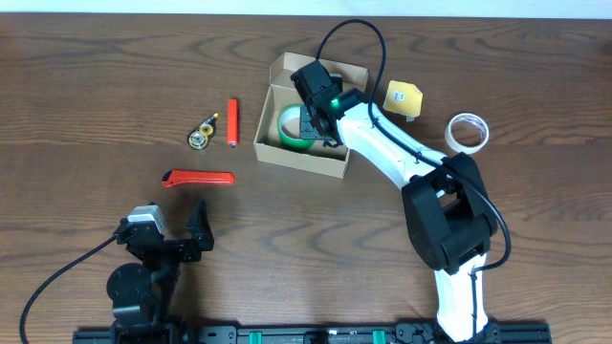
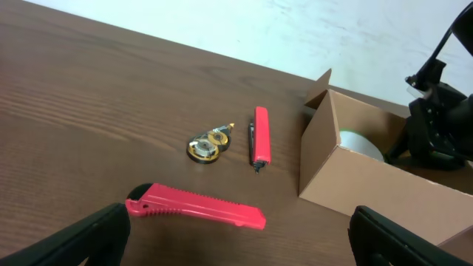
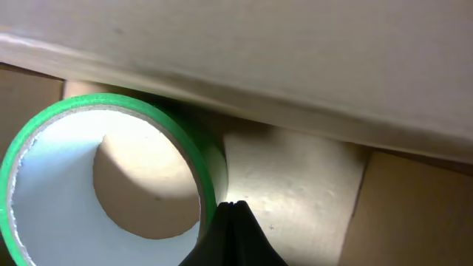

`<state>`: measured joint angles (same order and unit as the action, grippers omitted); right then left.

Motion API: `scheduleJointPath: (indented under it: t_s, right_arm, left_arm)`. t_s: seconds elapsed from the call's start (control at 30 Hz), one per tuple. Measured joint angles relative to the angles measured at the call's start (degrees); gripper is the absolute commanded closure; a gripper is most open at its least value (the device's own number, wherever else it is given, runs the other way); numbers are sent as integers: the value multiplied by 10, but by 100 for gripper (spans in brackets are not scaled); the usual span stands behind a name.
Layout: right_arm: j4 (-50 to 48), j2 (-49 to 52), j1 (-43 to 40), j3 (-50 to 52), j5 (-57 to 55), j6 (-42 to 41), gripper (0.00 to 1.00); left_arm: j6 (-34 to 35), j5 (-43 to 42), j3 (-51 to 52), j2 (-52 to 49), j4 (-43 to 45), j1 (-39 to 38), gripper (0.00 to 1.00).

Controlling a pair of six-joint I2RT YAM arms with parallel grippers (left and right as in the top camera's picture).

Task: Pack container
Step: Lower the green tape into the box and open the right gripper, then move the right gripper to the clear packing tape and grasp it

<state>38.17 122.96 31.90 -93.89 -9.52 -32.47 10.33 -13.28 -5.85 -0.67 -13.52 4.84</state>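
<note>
I'm looking at the container (image 1: 299,157) sitting around the middle of the bench (image 1: 86,96), a little toward the far side, with its top open and the flap standing up at the back. My right arm reaches into it from the right, and the right end effector (image 3: 233,216) is down inside the box. On the right wrist feed its fingers are pressed together to a single dark point, closed, with nothing between them that I can see. That point sits just beside the rim of the green tape roll (image 3: 111,185), which lies in the left part of the box against the cardboard wall. Whether the tips actually touch the roll, I can't tell.

The left end effector (image 1: 170,229) hangs wide open near the front left edge of the bench, empty, well apart from the box. Just beyond it lies a red utility knife (image 2: 196,207), flat on the wood. Farther back there's a small gold tape dispenser (image 2: 209,144) and beside it a red pen (image 2: 261,134), both to the left of the box. Out on the right side of the box I see a yellow object (image 1: 403,97) and a white tape roll (image 1: 469,132), both on the bench outside the container.
</note>
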Motion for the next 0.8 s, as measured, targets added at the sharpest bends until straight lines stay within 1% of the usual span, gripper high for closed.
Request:
scheduleJointPath:
  t_s: [0.4,0.57,0.7,0.8]
  right_arm:
    - [-24,0,0,0,23,20,99]
    - [31,-6,-1,-3,30,39,99]
    - [85,-57,-4,-9,34,51,99]
    - [111,-132,-12,-18,31,63,99]
  left_arm:
    - [0,0,0,0,0,0,5]
    - [0,0,0,0,0,0,5]
    - [0,0,0,0,0,0,5]
    - [0,0,0,0,0,0,5]
